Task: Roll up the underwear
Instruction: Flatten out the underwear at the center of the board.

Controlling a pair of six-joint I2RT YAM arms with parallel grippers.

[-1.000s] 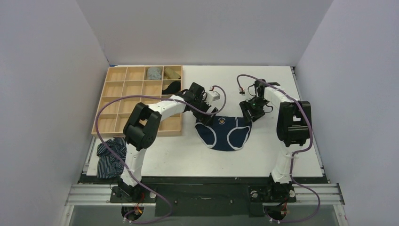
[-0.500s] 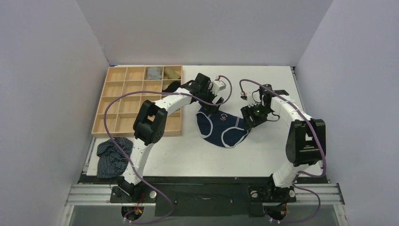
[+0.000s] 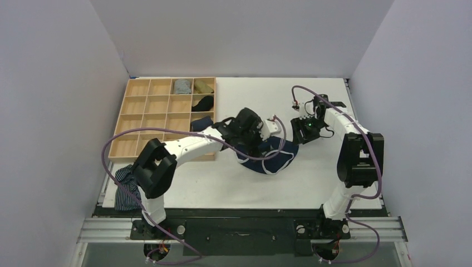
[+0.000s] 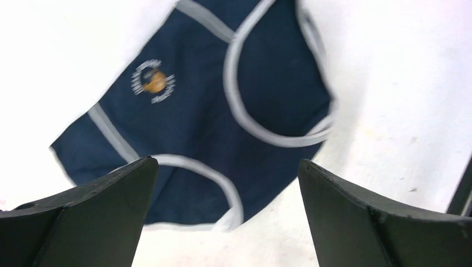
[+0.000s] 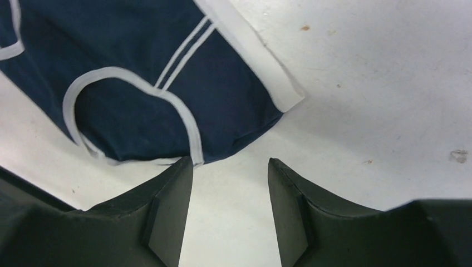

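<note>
One round orange emblem (image 4: pixel 152 82) on underwear (image 4: pixel 189 130); lettering unreadable.

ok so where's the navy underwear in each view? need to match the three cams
Top external: underwear lies mid-table, right of the wooden tray.
Left wrist: underwear fills the upper middle of the frame.
Right wrist: underwear sits upper left, with its white waistband on the right edge.
Shared landmark: the white leg-hole trim.

Overhead view; 2 wrist close-ups above underwear (image 4: pixel 183 128)
</note>
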